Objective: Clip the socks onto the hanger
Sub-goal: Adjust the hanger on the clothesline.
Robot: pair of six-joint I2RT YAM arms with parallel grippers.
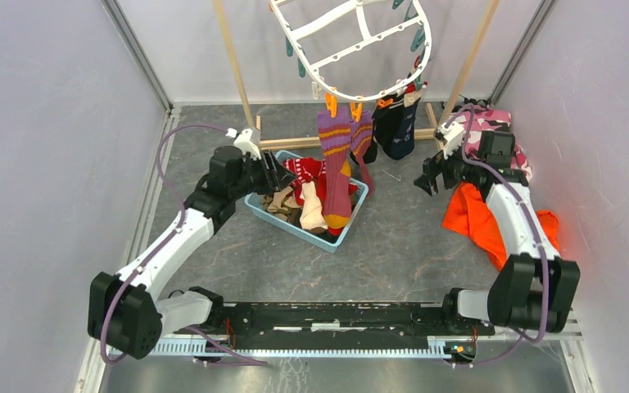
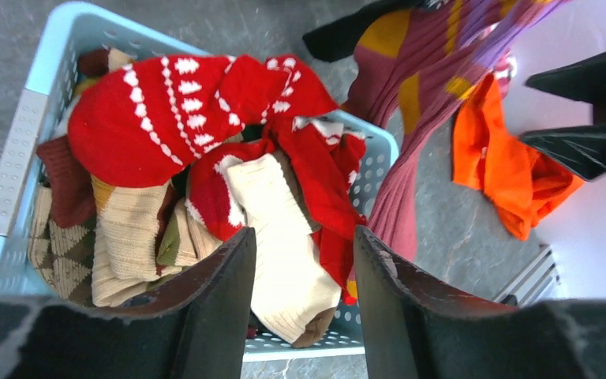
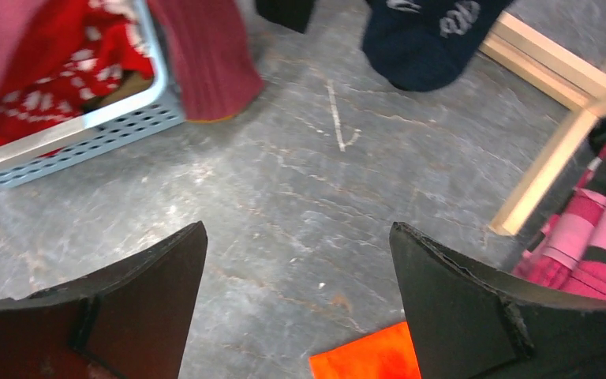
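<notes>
The white hanger (image 1: 359, 39) hangs at the top, with purple orange-striped socks (image 1: 337, 151) and navy socks (image 1: 399, 123) clipped to its near edge. More socks fill a light blue basket (image 1: 272, 218): a red one with white patterns (image 2: 166, 110), a cream one (image 2: 280, 237) and beige-brown striped ones (image 2: 71, 253). My left gripper (image 2: 304, 237) hovers over the basket's left side, open, with the cream sock showing below its gap. My right gripper (image 3: 300, 229) is wide open over bare table right of the basket, with nothing between its fingers.
A wooden pole rack (image 1: 233, 57) carries the hanger; its base bar (image 3: 544, 158) lies on the table. A pink camouflage garment (image 1: 491, 123) and a bright orange cloth (image 1: 471, 221) lie under the right arm. Grey walls close in both sides.
</notes>
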